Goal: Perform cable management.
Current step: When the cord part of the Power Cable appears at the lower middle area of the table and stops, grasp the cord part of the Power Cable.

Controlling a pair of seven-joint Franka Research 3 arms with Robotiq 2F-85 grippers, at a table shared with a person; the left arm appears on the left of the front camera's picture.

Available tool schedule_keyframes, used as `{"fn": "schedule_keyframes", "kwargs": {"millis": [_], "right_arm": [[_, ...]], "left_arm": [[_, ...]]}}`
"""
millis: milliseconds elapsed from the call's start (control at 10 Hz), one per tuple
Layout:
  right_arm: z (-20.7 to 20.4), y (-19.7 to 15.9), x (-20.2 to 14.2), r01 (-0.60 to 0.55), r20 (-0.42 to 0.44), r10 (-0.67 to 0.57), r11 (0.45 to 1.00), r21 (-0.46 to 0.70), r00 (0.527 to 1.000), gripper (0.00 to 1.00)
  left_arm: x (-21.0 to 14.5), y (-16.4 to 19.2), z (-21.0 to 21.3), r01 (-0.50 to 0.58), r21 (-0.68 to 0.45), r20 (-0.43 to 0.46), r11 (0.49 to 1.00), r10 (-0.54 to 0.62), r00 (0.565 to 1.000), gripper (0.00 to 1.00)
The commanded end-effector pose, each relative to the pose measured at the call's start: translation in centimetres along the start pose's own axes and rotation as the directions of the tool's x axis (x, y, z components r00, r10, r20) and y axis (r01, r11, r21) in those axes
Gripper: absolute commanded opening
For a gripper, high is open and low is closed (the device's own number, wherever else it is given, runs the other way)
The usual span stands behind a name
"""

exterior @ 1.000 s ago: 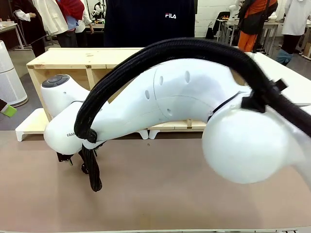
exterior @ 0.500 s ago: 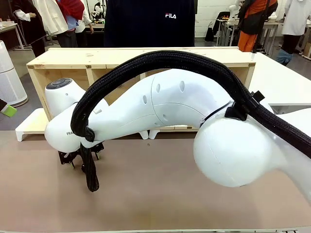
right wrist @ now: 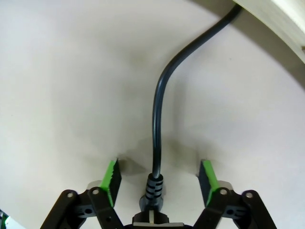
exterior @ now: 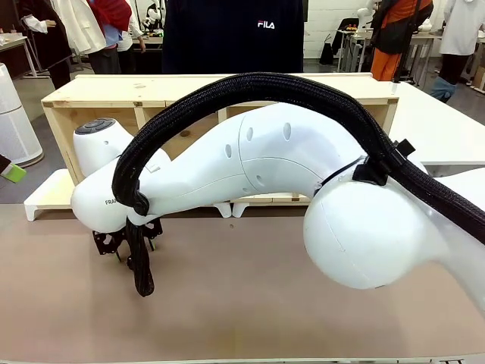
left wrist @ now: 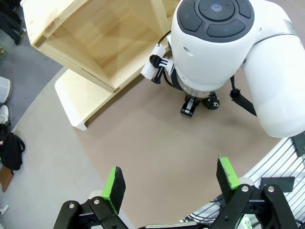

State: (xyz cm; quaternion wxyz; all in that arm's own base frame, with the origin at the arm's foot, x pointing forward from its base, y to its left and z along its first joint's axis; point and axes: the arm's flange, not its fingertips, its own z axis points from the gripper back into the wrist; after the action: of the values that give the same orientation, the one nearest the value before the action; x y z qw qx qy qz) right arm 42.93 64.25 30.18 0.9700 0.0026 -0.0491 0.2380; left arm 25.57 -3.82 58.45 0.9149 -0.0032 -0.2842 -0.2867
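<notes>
Nearby, right gripper (right wrist: 160, 168): jaws spread, one green pad (right wrist: 113, 177) on each side of the cable (right wrist: 155, 119), with bare table (right wrist: 71, 95) showing between it and each pad; nothing pinched.
Cable's place: flat on the table between those fingers, its ribbed collar (right wrist: 155, 188) and plug (right wrist: 151, 217) at 6 o'clock, close to the palm.
Cable's axis: long axis runs from 6 toward 12 o'clock, then bends off to 1 o'clock. The plug end points back at the gripper and the far end reaches the edge of the wooden crate (right wrist: 281, 14).
Left gripper (left wrist: 170, 177): jaws wide apart, nothing between them, hanging above the brown table.
Left wrist view adds: the right arm (left wrist: 214, 52) seen from above at 1 o'clock, its wrist aimed down at the table just beside the crate's open front. A white base (left wrist: 78, 102) lies at 9 o'clock.
Front view adds: the right arm's whole reach from 3 to 9 o'clock, a thick braided sleeve (exterior: 250, 83) arching over it. The wrist is low over the table at 8 o'clock, and the fingers there are only partly hidden behind the sleeve's hanging loop.
Far side: a person (exterior: 235, 34) in a dark top stands at 12 o'clock behind the crate.
</notes>
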Motion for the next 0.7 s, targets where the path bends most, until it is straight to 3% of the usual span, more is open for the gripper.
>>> {"fn": "schedule_keyframes", "kwargs": {"millis": [0, 400, 500, 600], "right_arm": [[0.02, 0.03, 0.63, 0.000, -0.018, -0.001, 1.000, -0.008, 1.000, 0.70], [0.25, 0.01, 0.68, 0.009, -0.032, -0.010, 1.000, -0.017, 0.999, 0.32], [0.39, 0.06, 0.68, 0.009, -0.033, -0.009, 1.000, -0.019, 0.999, 0.41], [0.45, 0.09, 0.69, 0.010, -0.033, -0.011, 1.000, -0.020, 0.999, 0.13]], "left_arm": [[0.22, 0.11, -0.05, 0.006, 0.004, 0.011, 1.000, -0.006, 1.000, 1.00], [0.22, 0.11, -0.05, 0.006, 0.004, 0.011, 1.000, -0.006, 1.000, 1.00], [0.22, 0.11, -0.05, 0.006, 0.004, 0.011, 1.000, -0.006, 1.000, 1.00], [0.22, 0.11, -0.05, 0.006, 0.004, 0.011, 1.000, -0.006, 1.000, 1.00]]}}
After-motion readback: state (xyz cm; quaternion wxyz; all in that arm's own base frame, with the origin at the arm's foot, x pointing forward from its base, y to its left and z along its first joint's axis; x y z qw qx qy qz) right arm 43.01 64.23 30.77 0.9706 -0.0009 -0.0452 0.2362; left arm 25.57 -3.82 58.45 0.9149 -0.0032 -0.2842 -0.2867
